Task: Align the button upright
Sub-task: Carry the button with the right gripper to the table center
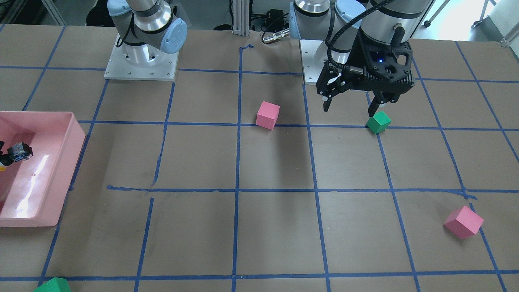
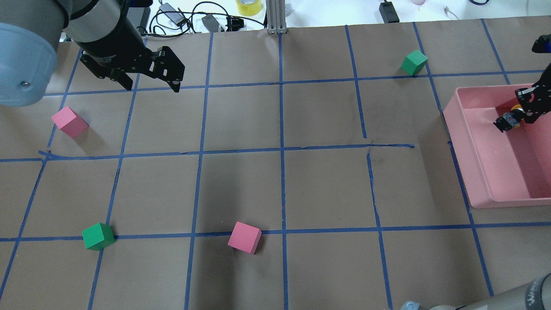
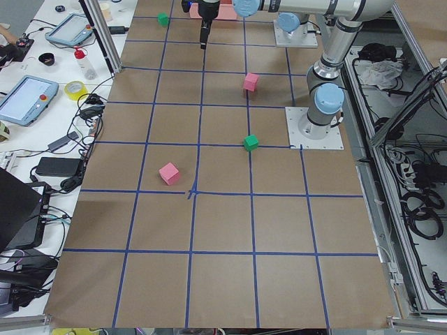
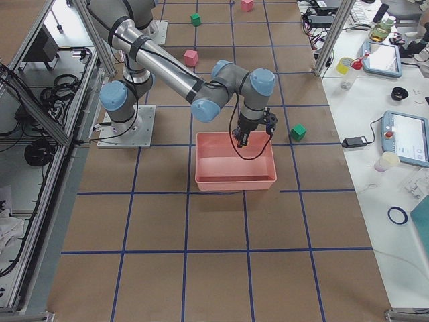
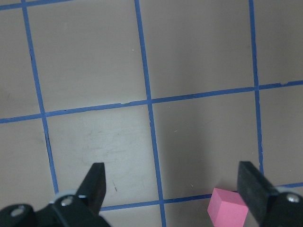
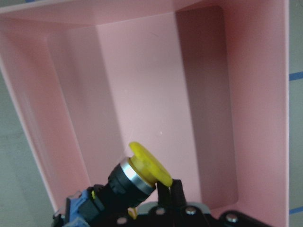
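The button has a round yellow cap, a black body and a bluish-grey base. My right gripper is shut on it and holds it tilted above the inside of the pink bin. In the overhead view the right gripper hangs over the bin's far end with the button at its tips. The button also shows in the front-facing view. My left gripper is open and empty, high above the table's far left; it also shows in the left wrist view.
Two pink cubes and two green cubes lie scattered on the brown table with its blue tape grid. One pink cube lies below the left gripper's view.
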You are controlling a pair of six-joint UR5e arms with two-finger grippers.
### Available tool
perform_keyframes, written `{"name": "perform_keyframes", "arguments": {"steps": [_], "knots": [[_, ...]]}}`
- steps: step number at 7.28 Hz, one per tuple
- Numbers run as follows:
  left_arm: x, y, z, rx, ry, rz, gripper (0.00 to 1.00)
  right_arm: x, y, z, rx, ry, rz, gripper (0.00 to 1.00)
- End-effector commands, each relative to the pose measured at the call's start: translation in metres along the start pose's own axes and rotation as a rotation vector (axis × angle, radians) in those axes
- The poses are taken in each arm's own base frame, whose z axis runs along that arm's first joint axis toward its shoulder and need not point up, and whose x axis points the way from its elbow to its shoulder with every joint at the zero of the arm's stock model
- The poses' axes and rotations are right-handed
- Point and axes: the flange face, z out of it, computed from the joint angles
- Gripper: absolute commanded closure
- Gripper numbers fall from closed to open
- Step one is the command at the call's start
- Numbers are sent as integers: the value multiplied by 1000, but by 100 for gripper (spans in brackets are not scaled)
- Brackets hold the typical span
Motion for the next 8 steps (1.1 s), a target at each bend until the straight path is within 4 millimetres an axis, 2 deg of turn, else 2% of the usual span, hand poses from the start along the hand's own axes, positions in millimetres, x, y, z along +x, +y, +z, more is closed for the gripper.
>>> {"name": "perform_keyframes", "arguments": {"steps": [1, 2, 3, 5, 7, 8], "knots": [[0, 0, 0, -1, 0, 0, 0, -75, -4, -27, 41, -74, 46, 100], [0, 0, 0, -2, 0, 0, 0, -128, -6, -31, 51, -108, 110, 100], [0, 0, 2, -5, 0, 0, 0, -173, -6, -27, 32, -109, 253, 100], [0, 0, 2, -3, 0, 0, 0, -255, -12, -16, 57, -166, 523, 100], [0, 0, 1, -3, 0, 0, 0, -354, -1, 0, 15, -245, 817, 100], [0, 0, 1, -3, -1, 0, 0, -388, 10, 5, -6, -242, 901, 100]]}}
